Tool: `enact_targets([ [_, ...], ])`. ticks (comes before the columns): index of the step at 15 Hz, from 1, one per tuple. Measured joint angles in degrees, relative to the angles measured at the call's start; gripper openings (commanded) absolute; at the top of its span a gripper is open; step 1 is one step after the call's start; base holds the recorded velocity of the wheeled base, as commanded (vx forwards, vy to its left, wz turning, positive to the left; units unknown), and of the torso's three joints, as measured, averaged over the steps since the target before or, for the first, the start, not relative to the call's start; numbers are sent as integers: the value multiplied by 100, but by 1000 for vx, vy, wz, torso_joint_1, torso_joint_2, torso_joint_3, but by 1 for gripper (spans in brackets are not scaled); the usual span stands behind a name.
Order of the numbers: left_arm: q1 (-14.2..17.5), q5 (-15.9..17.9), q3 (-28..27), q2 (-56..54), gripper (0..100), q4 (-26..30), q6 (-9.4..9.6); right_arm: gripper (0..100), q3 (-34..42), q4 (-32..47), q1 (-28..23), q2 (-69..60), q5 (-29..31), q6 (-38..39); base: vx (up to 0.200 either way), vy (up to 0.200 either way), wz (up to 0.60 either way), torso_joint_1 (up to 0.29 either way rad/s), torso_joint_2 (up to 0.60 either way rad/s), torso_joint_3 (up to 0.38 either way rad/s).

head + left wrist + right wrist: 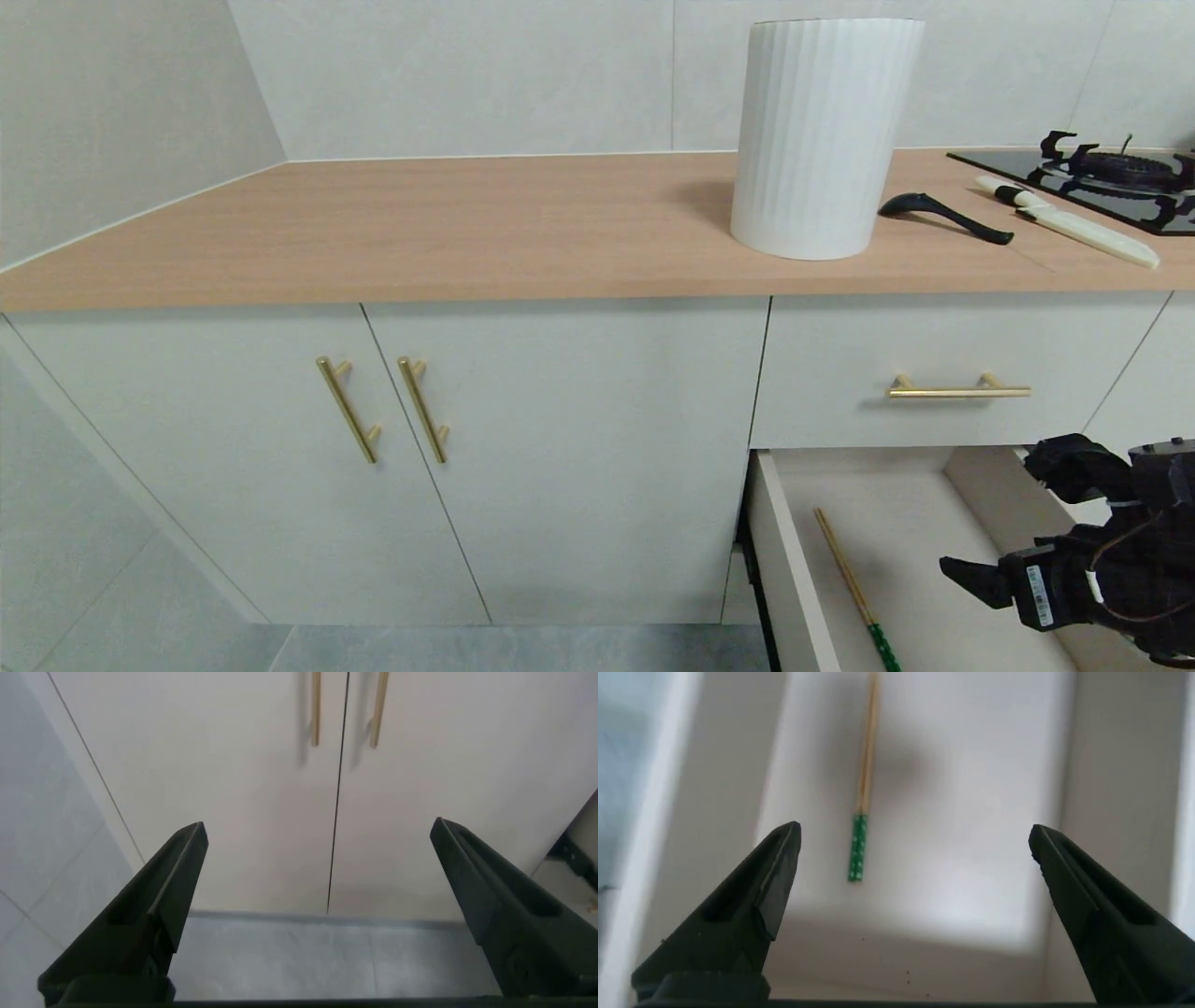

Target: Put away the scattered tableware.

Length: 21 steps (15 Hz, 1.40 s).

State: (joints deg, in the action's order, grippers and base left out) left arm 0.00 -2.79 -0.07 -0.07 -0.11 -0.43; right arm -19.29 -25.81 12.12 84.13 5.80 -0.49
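Wood-grain countertop (pixel 420 233): a black plastic spoon (pixel 943 215) and white-bladed knife (pixel 1074 222) lie there, light and stiff, I judge, best pinched mid-handle. My right gripper (pixel 913 835) hangs wide open, empty, over the pulled-out white drawer (pixel 775 551) holding a green-tipped bamboo chopstick (pixel 854 583); left gripper (pixel 318 829) equally agape, empty

The warm-brown wood-grain countertop (pixel 420 233) looks smooth and matt, the tall white ribbed cylinder (pixel 822 140) matt, the pale grey cabinet doors (pixel 579 467) flat matt with brushed gold metal bar handles (pixel 959 392), the thin green-tipped bamboo chopstick (pixel 845 565) bare wood, and the black cooktop panel (pixel 1013 166) glossy.
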Motion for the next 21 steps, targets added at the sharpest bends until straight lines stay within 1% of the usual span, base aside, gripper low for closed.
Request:
enact_targets([
  [5,0,1,-2,0,100,-13,2,100,5,-13,-2,-235,0,-84,0,0,0,86,-517,-342],
  [10,0,1,-2,0,100,-10,0,100,5,-20,-5,-266,0,-82,0,0,0,146,-463,-324],
  [21,0,0,-2,0,100,-2,0,100,0,-41,-5,-266,-6,-82,0,0,0,199,-496,-306],
])
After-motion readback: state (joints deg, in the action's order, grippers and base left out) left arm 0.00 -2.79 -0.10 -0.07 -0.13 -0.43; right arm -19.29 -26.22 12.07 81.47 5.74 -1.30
